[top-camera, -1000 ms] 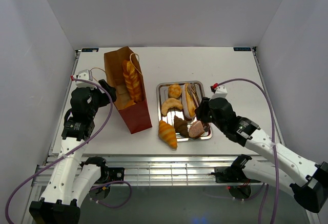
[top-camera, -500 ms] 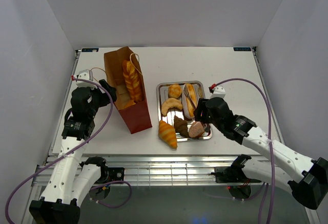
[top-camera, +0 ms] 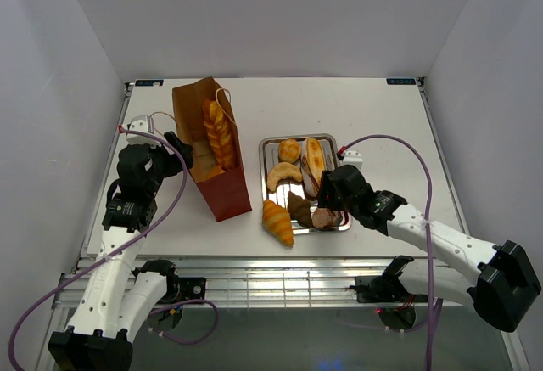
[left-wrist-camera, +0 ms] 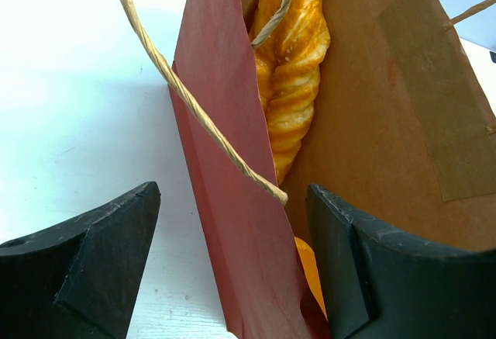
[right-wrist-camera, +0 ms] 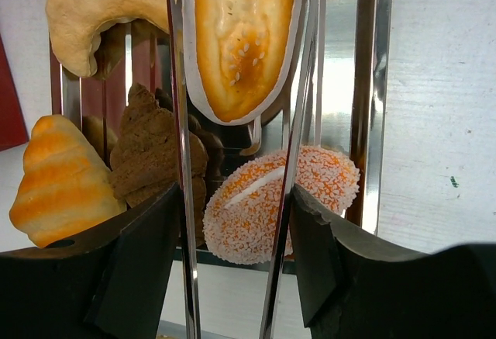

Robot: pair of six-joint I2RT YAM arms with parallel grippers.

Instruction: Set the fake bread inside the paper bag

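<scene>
The red paper bag [top-camera: 222, 186] stands open at the left with a golden braided loaf [top-camera: 218, 132] leaning inside; both show in the left wrist view [left-wrist-camera: 217, 83] [left-wrist-camera: 291, 83]. My left gripper [top-camera: 180, 157] [left-wrist-camera: 232, 223] is open and straddles the bag's near wall, one finger inside. My right gripper [top-camera: 329, 186] [right-wrist-camera: 236, 199] is part open around slim metal tongs [right-wrist-camera: 184, 122], whose arms straddle a long seeded loaf [right-wrist-camera: 240, 36] [top-camera: 315, 157]. Below it lies a pinkish sugared roll [right-wrist-camera: 325, 176] [top-camera: 323, 216].
A silver tray [top-camera: 270, 143] holds a round roll [top-camera: 289, 149], a pale croissant [top-camera: 282, 173] and a dark brown pastry [top-camera: 299, 208]. An orange croissant [top-camera: 277, 221] lies at the tray's front left corner. White walls ring the table.
My right gripper has moved down with the tongs, coming low over the tray's front; the long loaf now shows more fully. The left arm and bag have not moved.
</scene>
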